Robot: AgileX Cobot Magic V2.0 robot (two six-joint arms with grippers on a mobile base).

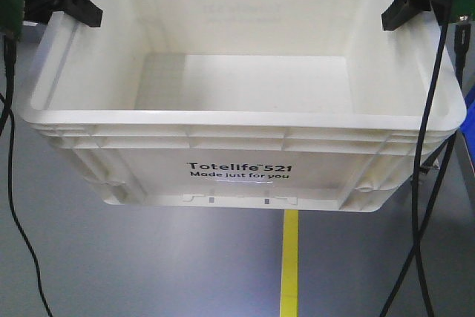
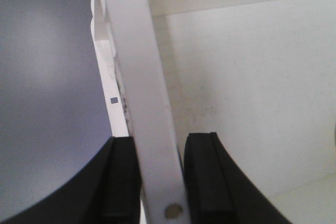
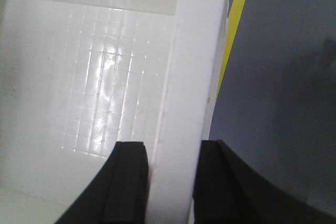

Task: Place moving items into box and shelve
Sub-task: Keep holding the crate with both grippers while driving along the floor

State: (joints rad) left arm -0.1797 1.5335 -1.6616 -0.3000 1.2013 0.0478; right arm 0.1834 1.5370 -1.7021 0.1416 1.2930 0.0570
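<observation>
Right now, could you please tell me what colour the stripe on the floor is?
Yellow. The stripe shows best in the front view, below the box.

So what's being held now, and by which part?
The white box: left end effector clamps its left side rim, right end effector its right side rim.

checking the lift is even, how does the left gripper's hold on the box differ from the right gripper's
The left gripper clamps the left rim of the box; the right gripper clamps the right rim. In the left wrist view the rim runs slanted between the fingers; in the right wrist view it slants the opposite way. Both are shut on the rim, one finger inside the wall, one outside.
</observation>
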